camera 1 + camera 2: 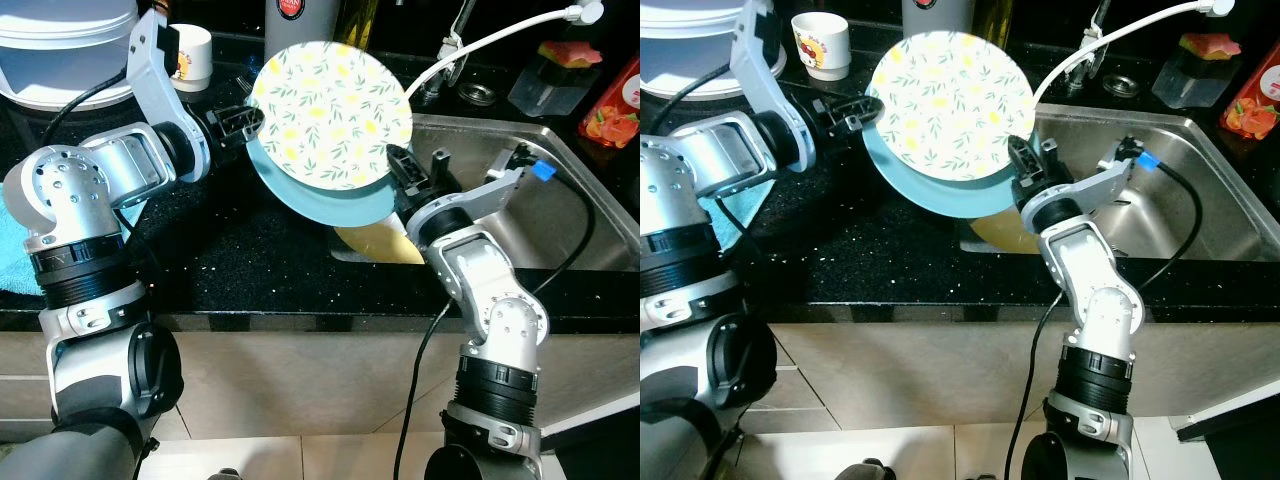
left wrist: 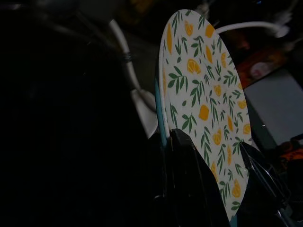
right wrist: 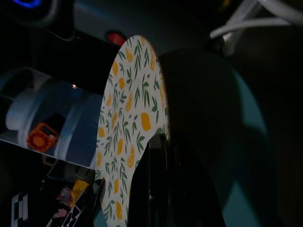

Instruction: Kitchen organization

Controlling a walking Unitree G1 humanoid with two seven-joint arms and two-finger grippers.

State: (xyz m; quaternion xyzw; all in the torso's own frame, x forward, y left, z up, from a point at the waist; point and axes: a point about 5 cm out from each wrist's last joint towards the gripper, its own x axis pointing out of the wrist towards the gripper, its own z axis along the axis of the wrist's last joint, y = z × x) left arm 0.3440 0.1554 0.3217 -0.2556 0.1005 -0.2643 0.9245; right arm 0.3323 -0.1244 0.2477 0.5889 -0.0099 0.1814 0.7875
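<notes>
A white plate with a lemon print [image 1: 330, 112] lies against a larger teal plate [image 1: 320, 200], and the pair is held up tilted over the black counter beside the sink. My left gripper [image 1: 248, 120] is shut on their left rim; its fingers [image 2: 189, 179] straddle the edge. My right gripper [image 1: 402, 167] is shut on the lower right rim. One of its fingers [image 3: 151, 189] stands between the lemon plate [image 3: 128, 123] and the teal plate [image 3: 246, 170]. A yellow plate [image 1: 385, 245] lies under them at the sink's edge.
The steel sink [image 1: 570, 215] is on the right, with a white hose [image 1: 490, 40] arching over it. A printed cup [image 1: 190, 55], a white tub [image 1: 60, 50] and a bottle [image 1: 295, 20] stand at the back. A blue cloth [image 1: 12, 250] lies at the left. Red packets [image 1: 615, 105] sit at the far right.
</notes>
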